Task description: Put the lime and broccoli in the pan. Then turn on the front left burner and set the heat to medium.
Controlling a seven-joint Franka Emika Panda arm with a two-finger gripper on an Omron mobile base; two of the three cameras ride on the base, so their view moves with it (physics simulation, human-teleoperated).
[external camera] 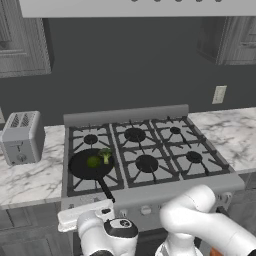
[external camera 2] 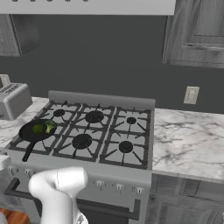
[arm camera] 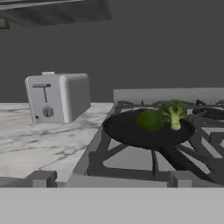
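The lime and the broccoli are already laid in the pan, side by side and about touching, the lime to the left of the floret. The pan is set on the front left burner, and its long handle is pointed toward the front edge of the stove, slightly to the right. In the hand view the pan is seen ahead and a little to the right, at nearly the same height, with the lime and the broccoli at its far side. The first part of the task is judged as done; the burner knob is what remains. The knobs are placed on the front panel below the grates, so the gripper must be brought lower than the pan, under its handle. The gripper is spread wide and nothing is held in it. A toaster is standing on the desk left of the stove, well apart from the pan.
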